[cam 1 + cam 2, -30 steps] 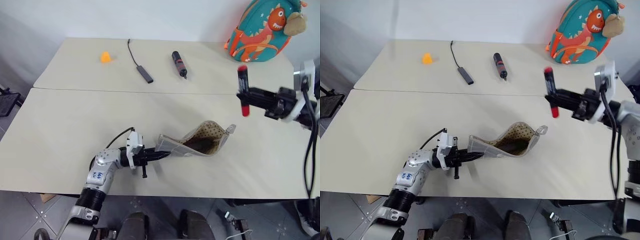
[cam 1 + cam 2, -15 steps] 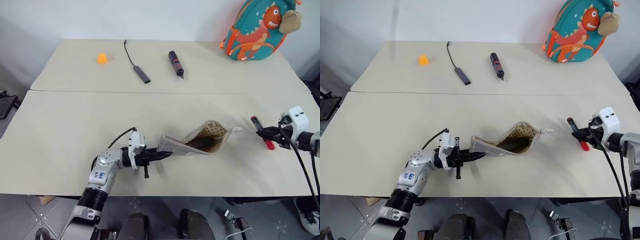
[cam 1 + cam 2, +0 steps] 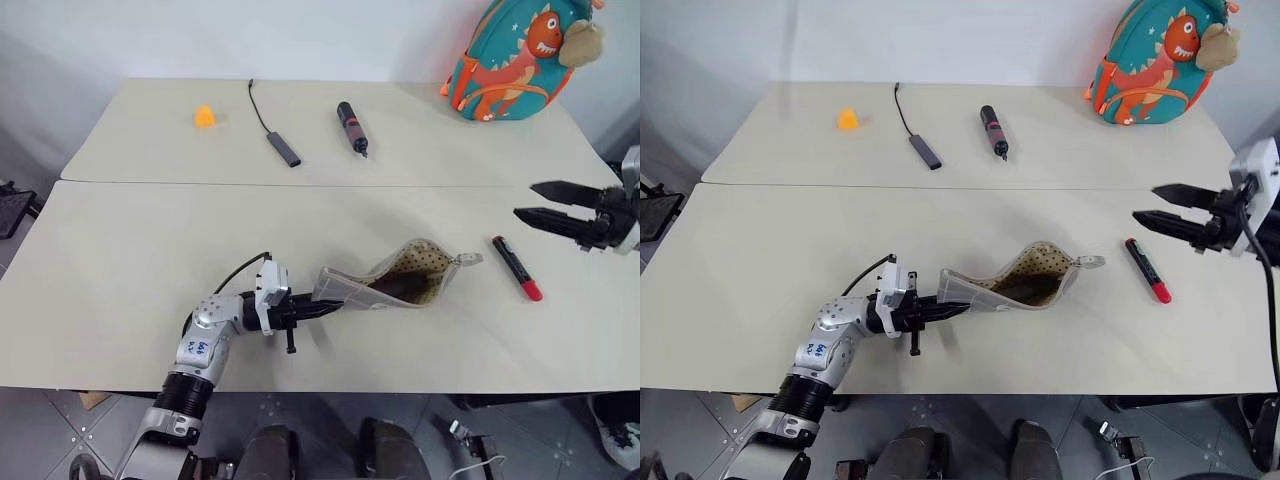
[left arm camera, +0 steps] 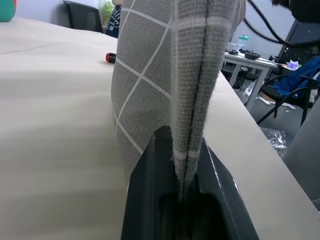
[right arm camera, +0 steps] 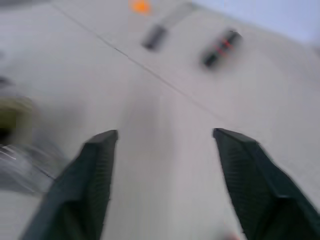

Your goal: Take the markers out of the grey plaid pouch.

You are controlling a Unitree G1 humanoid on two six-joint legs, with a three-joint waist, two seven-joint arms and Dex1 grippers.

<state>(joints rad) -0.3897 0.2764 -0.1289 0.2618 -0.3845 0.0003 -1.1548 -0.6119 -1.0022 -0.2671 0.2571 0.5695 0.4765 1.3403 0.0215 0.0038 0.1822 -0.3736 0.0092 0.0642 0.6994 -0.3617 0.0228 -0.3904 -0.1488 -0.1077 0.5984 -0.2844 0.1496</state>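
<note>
Grey plaid pouch [image 3: 385, 287] lies near the front edge of the near table [image 3: 120, 260], about mid-width, its mouth turned toward your right side. Your left gripper [image 3: 312, 310] has its fingers pressed together on the pouch's closed end, the seam pinched between them; that hold lifts the end a little and likely keeps the mouth gaping for the other arm. Your right gripper [image 3: 538, 203] hangs above the table's right end, fingers spread, nothing between them. A red marker [image 3: 516, 268] lies flat on the table just right of the pouch mouth, apart from the pouch and from the gripper. Pouch looks: grey weave with thin white grid lines outside, pale dotted lining inside, small pale tab at the mouth corner. Interior is dark; can't tell whether more markers are inside.
</note>
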